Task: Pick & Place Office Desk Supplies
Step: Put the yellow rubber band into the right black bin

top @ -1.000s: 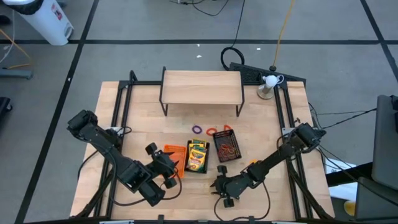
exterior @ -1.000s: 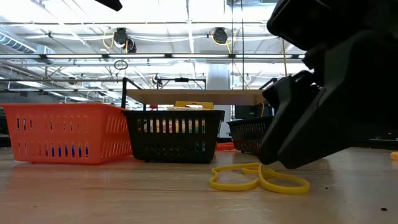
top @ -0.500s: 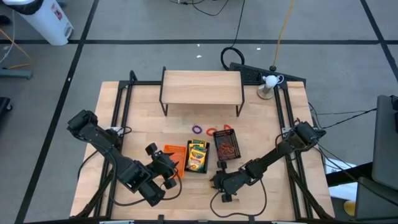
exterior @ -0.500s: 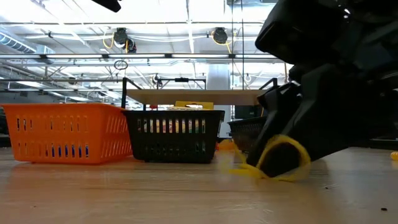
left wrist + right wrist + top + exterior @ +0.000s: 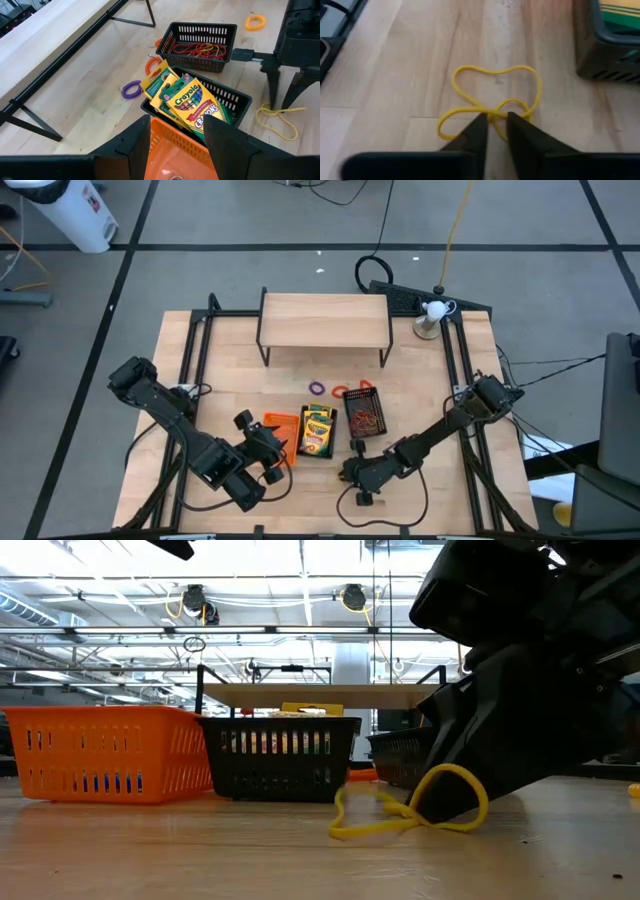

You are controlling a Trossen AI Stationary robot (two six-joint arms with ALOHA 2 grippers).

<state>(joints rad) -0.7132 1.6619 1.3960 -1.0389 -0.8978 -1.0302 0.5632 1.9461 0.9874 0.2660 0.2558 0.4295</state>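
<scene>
Since a second ago the right gripper (image 5: 494,131) has slid in along the front of the desk (image 5: 420,370) toward the trays and its fingers (image 5: 475,131) have drawn together over the yellow rubber band (image 5: 490,97). In the right wrist view they pinch the tangle where the loops cross, a thin strand caught between the tips; the low view shows one loop arching off the wood at the gripper, the rest trailing flat. The band lies on bare wood at the desk's front, just before the black tray of crayon boxes (image 5: 318,430). Its free loops stretch ahead of the fingers, leftward along the desk's front. The right arm is much the nearer. The left gripper (image 5: 176,135) hangs with fingers spread over the orange tray (image 5: 175,157).
</scene>
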